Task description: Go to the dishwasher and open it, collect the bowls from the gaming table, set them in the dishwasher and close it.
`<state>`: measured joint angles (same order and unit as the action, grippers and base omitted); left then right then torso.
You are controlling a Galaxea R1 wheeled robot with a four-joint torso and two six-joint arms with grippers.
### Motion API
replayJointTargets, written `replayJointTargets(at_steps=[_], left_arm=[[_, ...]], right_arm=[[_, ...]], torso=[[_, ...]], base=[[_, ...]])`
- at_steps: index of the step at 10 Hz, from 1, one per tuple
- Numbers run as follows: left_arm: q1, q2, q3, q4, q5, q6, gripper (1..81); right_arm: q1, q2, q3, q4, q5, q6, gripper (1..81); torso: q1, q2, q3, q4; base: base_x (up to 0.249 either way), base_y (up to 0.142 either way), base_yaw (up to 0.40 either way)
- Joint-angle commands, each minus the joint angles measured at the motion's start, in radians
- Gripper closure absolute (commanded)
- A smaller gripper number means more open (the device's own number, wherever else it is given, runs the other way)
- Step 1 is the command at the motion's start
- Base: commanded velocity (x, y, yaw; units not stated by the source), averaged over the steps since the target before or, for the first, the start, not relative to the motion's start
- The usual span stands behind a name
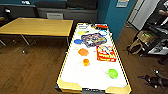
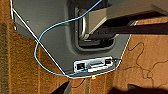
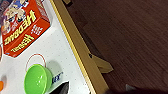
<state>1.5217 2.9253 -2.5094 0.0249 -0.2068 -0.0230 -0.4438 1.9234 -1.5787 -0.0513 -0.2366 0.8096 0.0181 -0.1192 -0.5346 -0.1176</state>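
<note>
Head camera overlooks gaming table; right wrist nears its green bowl

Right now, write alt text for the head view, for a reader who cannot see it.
A long white-topped gaming table with a yellow rim stretches away, holding a green bowl, orange bowl, blue bowl, yellow bowl and two board game boxes. A yellow wooden table stands beside it on dark wood flooring.

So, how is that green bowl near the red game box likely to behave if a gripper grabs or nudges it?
The green bowl looks like thin moulded plastic, so probably light and rigid. It sits upright on the gaming table's smooth white top, so a push would likely slide it rather than tip it. Its glossy curved wall may slip out of a pinch; gripping over the rim seems safer.
</note>
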Motion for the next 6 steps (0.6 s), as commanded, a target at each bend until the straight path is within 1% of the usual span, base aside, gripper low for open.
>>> replayJointTargets(at_steps=[1, 6], left_arm=[[0.021, -0.003, 0.006, -0.006, 0.075, 0.0, 1.0], [0.021, -0.006, 0.006, -0.011, 0.073, 0.0, 1.0]], right_arm=[[0.134, -0.027, -0.001, 0.016, -0.027, 0.0, 1.0], [0.142, 0.103, -0.101, 0.031, -0.027, 0.002, 1.0]], torso=[[0.0, 0.0, 0.0, 0.0], [0.0, 0.0, 0.0, 0.0]], base=[[0.0, 0.0, 0.0], [0.0, 0.0, 0.0]])
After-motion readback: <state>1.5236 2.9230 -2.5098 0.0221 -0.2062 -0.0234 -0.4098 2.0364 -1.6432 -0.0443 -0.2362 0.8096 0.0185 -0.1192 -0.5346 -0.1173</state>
